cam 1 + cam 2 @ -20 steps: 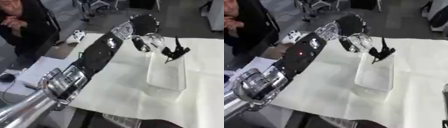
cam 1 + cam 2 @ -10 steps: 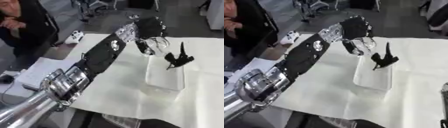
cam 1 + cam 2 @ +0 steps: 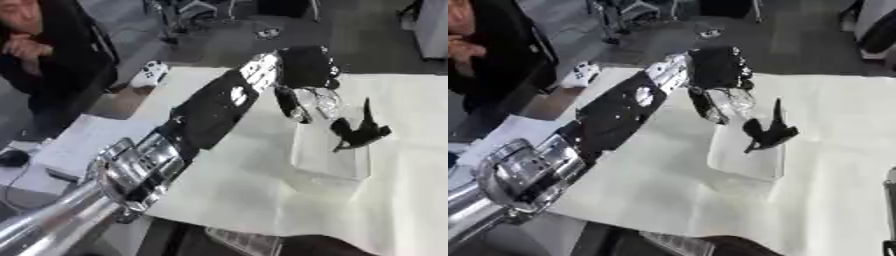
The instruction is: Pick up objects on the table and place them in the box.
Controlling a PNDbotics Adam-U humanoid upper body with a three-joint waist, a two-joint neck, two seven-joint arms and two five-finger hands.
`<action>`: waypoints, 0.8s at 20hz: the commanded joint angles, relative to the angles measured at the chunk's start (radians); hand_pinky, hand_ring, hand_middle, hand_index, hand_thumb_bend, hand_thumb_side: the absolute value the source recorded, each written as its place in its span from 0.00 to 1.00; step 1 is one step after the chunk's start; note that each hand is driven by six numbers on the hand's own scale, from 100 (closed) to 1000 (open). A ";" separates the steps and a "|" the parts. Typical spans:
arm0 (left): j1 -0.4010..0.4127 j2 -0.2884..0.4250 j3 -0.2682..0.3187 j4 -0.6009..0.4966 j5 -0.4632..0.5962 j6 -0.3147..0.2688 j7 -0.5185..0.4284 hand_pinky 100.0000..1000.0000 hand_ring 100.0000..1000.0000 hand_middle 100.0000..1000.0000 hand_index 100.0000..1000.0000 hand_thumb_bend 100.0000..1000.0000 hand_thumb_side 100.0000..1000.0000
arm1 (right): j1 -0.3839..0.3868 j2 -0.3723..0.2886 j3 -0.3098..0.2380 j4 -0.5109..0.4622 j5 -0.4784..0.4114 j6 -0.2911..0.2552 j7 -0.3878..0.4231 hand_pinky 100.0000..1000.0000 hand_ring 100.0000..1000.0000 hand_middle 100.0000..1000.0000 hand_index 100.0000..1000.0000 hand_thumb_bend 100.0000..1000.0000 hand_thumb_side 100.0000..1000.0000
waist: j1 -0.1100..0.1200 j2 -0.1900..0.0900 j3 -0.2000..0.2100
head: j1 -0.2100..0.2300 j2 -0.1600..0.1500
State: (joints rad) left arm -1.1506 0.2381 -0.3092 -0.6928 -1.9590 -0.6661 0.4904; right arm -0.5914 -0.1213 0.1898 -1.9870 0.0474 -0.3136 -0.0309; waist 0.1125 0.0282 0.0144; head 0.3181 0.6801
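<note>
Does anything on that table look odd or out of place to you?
One thing: a clear bottle with a black spray head is held askew over the clear box, one thin part poking above its rim. The left hand is at the box's far end. Nothing looks spilled or broken.

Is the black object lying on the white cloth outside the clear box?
No, the black object is over the clear box, beside the left hand, not on the white cloth.

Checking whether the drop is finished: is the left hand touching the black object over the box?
Still held. The left eye view shows a clear bottle in the left hand, with the black object as its spray head.
</note>
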 commanded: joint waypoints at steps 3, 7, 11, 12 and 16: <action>-0.016 0.004 0.023 0.028 -0.041 -0.083 -0.079 0.40 0.48 0.46 0.53 0.00 0.93 | -0.022 0.009 0.003 -0.013 -0.003 -0.004 -0.001 0.33 0.32 0.36 0.57 0.23 1.00 | -0.004 -0.011 0.000 | 0.009 -0.011; -0.011 -0.002 0.029 0.039 -0.042 -0.111 -0.130 0.55 0.62 0.58 0.64 0.04 1.00 | -0.023 0.009 0.003 -0.013 -0.003 -0.004 -0.001 0.33 0.32 0.36 0.57 0.23 1.00 | -0.005 -0.010 0.000 | 0.008 -0.010; -0.010 -0.003 0.032 0.038 -0.028 -0.117 -0.153 0.61 0.69 0.63 0.69 0.12 1.00 | -0.023 0.009 0.003 -0.013 -0.003 -0.004 -0.001 0.33 0.32 0.36 0.57 0.23 1.00 | -0.004 -0.010 0.000 | 0.008 -0.007; -0.010 -0.003 0.032 0.038 -0.024 -0.116 -0.158 0.62 0.71 0.64 0.69 0.13 1.00 | -0.023 0.009 0.003 -0.013 -0.002 -0.004 -0.001 0.33 0.32 0.36 0.57 0.23 1.00 | -0.004 -0.010 0.000 | 0.008 -0.006; -0.009 -0.002 0.033 0.038 -0.013 -0.106 -0.183 0.72 0.82 0.72 0.76 0.20 1.00 | -0.023 0.010 0.003 -0.013 -0.002 -0.005 -0.001 0.33 0.32 0.36 0.57 0.23 1.00 | -0.004 -0.011 -0.001 | 0.009 -0.006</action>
State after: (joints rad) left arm -1.1450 0.2214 -0.2877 -0.6446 -1.9817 -0.7732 0.3150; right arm -0.5921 -0.1145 0.1898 -1.9870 0.0472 -0.3141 -0.0312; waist 0.1124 0.0287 0.0142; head 0.3181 0.6804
